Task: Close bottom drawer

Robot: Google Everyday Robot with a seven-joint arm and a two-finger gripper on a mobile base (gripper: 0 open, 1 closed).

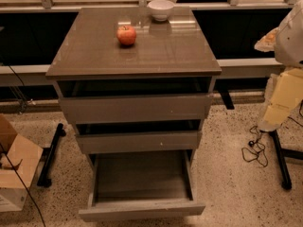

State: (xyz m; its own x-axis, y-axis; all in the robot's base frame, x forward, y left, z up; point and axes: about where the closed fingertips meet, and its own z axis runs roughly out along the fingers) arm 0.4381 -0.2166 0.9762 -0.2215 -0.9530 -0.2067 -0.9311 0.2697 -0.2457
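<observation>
The bottom drawer point(142, 210) is the lowest of the cabinet's three grey-brown drawers. It is pulled far out toward me, and its wide shallow grey tray point(142, 174) is open to view and holds nothing. The middle drawer point(138, 142) and the top drawer point(135, 109) are each out a little, with dark gaps above them. My arm comes in at the right edge, and the gripper point(272, 119) hangs pointing down to the right of the cabinet, well above middle-drawer height. It is well apart from the bottom drawer and touches nothing.
A red apple point(126, 35) and a white bowl point(161, 9) stand on the cabinet top point(94, 56). A cardboard box point(14, 169) sits on the floor at left. A black stand leg point(281, 160) and a cable point(255, 148) lie on the floor at right.
</observation>
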